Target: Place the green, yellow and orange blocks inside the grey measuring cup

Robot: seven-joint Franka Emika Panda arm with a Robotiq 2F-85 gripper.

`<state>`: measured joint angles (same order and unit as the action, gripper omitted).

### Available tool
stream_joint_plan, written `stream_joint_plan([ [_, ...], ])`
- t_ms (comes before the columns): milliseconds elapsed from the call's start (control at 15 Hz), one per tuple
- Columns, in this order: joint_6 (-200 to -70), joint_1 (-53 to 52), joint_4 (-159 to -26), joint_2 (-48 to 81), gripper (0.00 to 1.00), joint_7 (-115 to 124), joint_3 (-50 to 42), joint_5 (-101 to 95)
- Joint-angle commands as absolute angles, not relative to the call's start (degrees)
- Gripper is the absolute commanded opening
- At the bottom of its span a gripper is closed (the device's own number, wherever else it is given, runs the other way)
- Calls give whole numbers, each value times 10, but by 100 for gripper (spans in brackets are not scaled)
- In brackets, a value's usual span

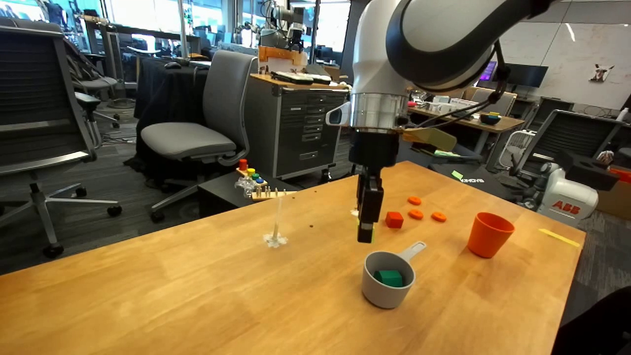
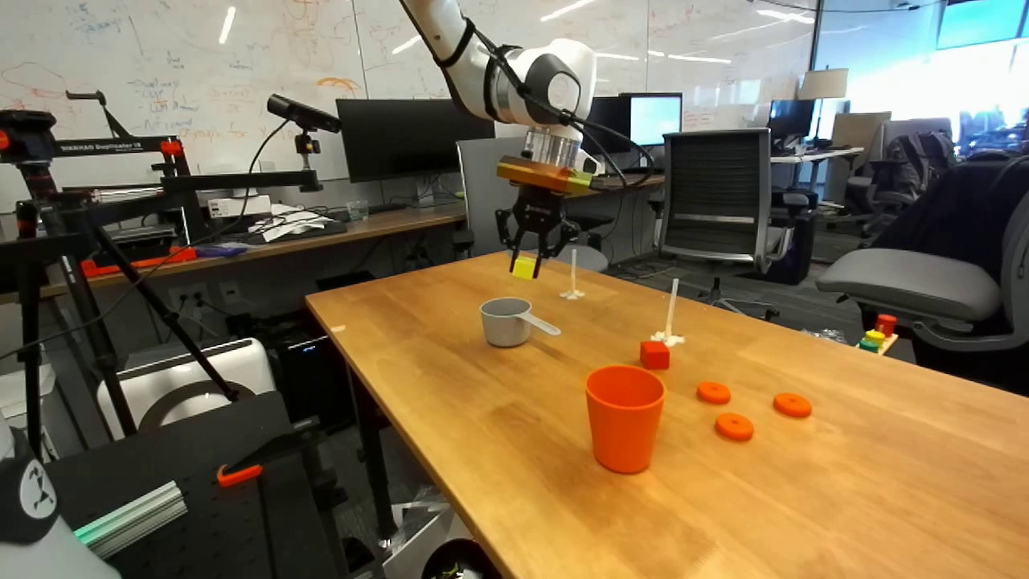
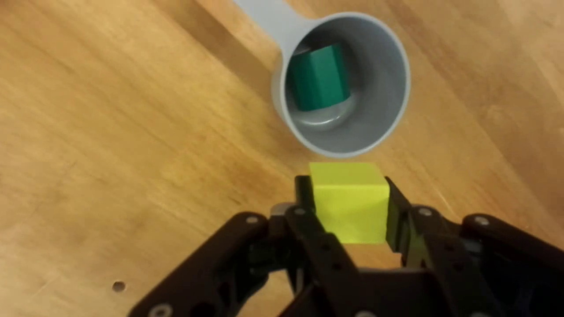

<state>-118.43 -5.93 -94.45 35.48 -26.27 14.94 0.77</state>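
Note:
My gripper (image 3: 349, 193) is shut on the yellow block (image 3: 351, 215) and holds it above the table; both also show in an exterior view, the gripper (image 2: 527, 259) with the block (image 2: 524, 268) between its fingertips. The grey measuring cup (image 3: 390, 101) stands upright on the table, just beyond the held block in the wrist view; it shows in both exterior views (image 1: 382, 297) (image 2: 503, 328). The green block (image 3: 320, 78) lies inside the cup, also seen in an exterior view (image 1: 389, 278). The red-orange block (image 1: 394, 220) sits on the table in both exterior views (image 2: 654, 355), outside the wrist view.
A taller orange-red cup (image 1: 485, 239) stands on the table, only in the two exterior views (image 2: 625, 426). Three flat orange discs (image 2: 735, 427) lie near the red-orange block. Two thin upright pegs (image 2: 672, 310) (image 2: 573, 273) stand on the table. The grey cup's handle (image 1: 413, 250) sticks out sideways.

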Motion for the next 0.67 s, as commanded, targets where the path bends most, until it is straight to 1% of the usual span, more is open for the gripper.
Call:
stream_joint_plan([
  [0,-1197,-53,-1029,303,14,-255,156,45],
  [133,-1203,-57,-1056,290,14,-247,151,47],
  [200,-1204,-58,-1066,285,30,-247,150,47],
  [267,-1207,-60,-1073,284,64,-241,147,43],
  [333,-1214,-61,-1081,280,64,-235,144,39],
  [400,-1225,-63,-1086,279,68,-230,138,29],
  [600,-1268,-77,-1090,275,94,-204,109,-34],
])
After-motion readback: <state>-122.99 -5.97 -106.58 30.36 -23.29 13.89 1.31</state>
